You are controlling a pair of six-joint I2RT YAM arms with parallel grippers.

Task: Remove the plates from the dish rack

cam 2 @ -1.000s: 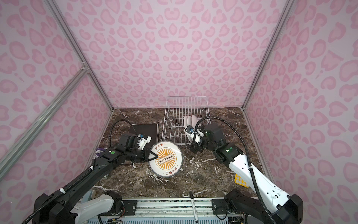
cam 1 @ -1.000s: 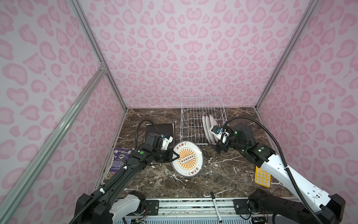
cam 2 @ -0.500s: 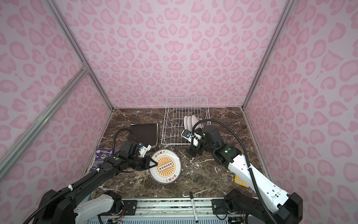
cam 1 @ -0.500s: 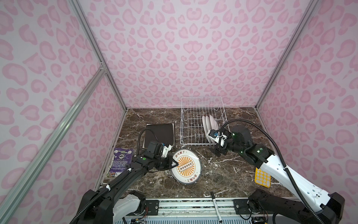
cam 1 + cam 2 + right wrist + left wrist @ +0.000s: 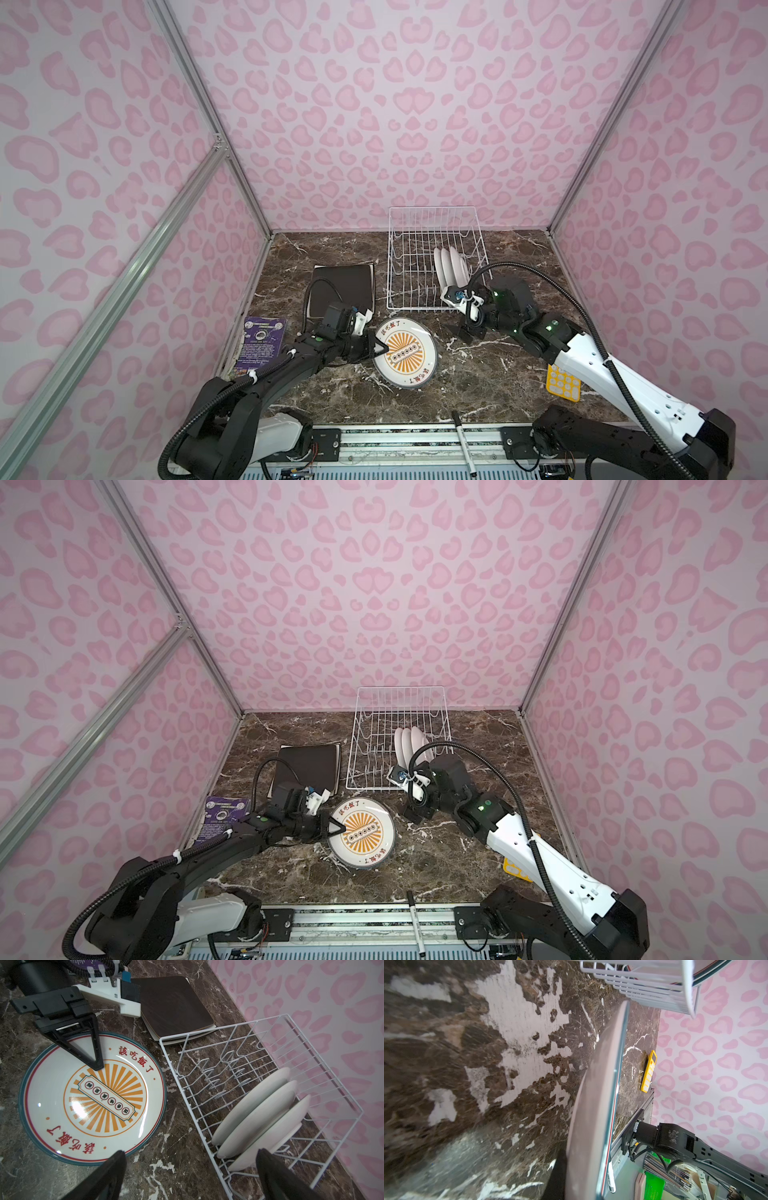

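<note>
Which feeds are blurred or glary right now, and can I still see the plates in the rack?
Left wrist: the marble tabletop is smeared and the sunburst plate shows edge-on, soft. Right wrist: sharp, with one small glare spot on that plate's face and dark corners; three white plates in the dish rack read clearly. Both top views: evenly lit, wide-angle bowing, rack plates small.

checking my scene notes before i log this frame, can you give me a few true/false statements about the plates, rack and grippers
1. The left gripper is shut on the sunburst plate at its rim. True.
2. The dish rack is empty. False: three round white plates stand in it.
3. The right gripper holds a plate. False: it is open and holds nothing.
4. The dark square notebook lies on the table, outside the rack. True.
</note>
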